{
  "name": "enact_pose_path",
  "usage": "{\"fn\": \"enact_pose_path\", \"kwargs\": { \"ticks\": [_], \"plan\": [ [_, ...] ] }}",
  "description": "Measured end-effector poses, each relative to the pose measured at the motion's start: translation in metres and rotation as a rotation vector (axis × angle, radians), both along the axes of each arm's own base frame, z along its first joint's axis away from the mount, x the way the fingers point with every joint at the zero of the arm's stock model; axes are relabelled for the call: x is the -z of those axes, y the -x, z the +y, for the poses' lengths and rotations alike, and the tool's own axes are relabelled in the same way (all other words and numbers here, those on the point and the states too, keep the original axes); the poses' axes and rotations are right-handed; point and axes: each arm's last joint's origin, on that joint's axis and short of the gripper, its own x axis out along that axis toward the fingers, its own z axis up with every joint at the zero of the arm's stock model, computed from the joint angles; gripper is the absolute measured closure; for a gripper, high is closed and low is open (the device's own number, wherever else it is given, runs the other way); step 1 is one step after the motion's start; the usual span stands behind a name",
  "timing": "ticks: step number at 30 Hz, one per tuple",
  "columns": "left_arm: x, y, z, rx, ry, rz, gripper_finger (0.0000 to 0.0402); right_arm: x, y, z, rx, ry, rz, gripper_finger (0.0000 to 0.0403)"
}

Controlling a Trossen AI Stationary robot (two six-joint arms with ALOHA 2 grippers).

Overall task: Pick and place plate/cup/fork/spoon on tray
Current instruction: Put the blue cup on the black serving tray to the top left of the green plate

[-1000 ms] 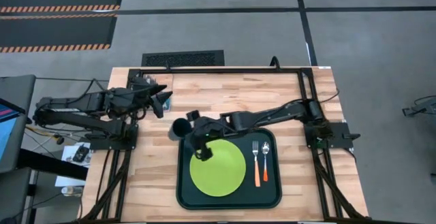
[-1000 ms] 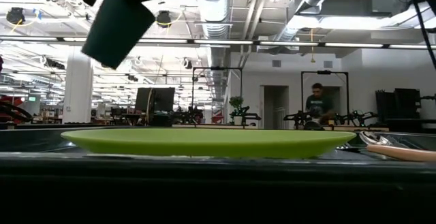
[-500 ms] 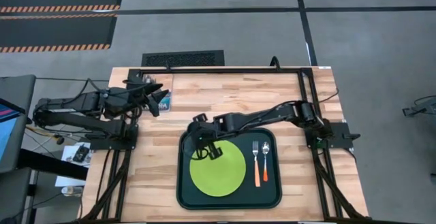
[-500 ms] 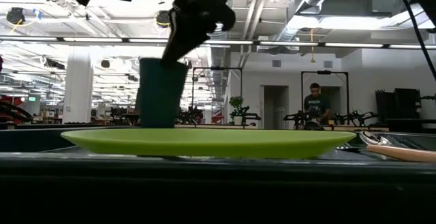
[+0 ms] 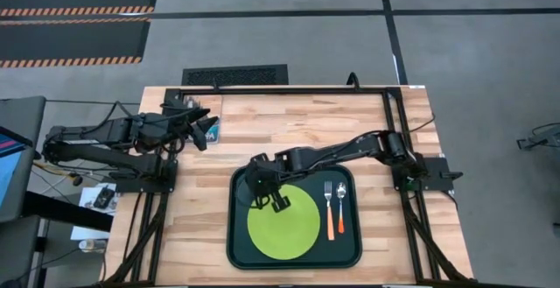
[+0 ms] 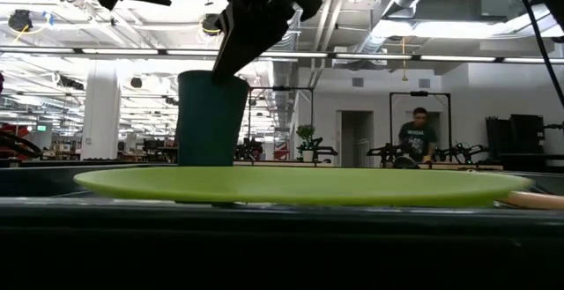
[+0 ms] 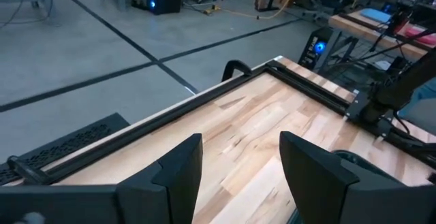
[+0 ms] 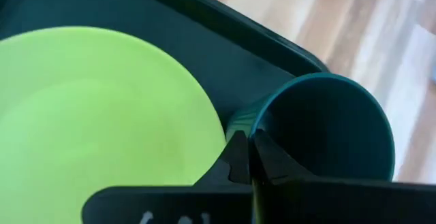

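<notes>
My right end effector (image 5: pixel 262 193) pinches the cup (image 8: pixel 327 125) rim | cup stands upright in the tray (image 5: pixel 350 257) far left corner, touching the plate (image 5: pixel 282 228) | my left end effector (image 7: pixel 238 166) waits open over the desk (image 5: pixel 297 122)

The high view looks straight down from well above the table (image 5: pixel 289 113), taking in both arms and the grey floor around it. The low view sits at table-top height just in front of the tray (image 6: pixel 264 228) rim, facing level across the plate (image 6: pixel 300 186) into the room. The left wrist view looks forward over bare tabletop toward the floor beyond. The right wrist view hangs very close above the cup (image 8: pixel 327 129) and plate, which the high and low views also share.
</notes>
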Motion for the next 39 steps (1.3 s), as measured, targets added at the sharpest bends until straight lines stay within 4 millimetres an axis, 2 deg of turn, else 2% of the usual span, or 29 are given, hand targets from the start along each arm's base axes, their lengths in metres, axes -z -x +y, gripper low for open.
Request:
{"fn": "enact_pose_path", "kwargs": {
  "ticks": [9, 21, 29, 39],
  "plan": [
    [0.000, 0.000, 0.000, -0.001, 0.000, -0.001, 0.0217, -0.002, -0.001, 0.015, -0.042, 0.001, -0.041, 0.0402],
    [0.000, 0.000, 0.000, -0.019, -0.007, 0.000, 0.0217, -0.004, -0.008, -0.023, 0.002, -0.030, -0.062, 0.0402],
    [0.000, 0.001, 0.001, -0.049, -0.019, -0.001, 0.0217, -0.004, -0.007, -0.021, -0.025, -0.054, -0.058, 0.0402],
    [0.000, 0.001, 0.001, -0.050, -0.019, 0.000, 0.0217, 0.012, -0.011, -0.021, -0.024, -0.048, -0.015, 0.0402]
  ]
}}
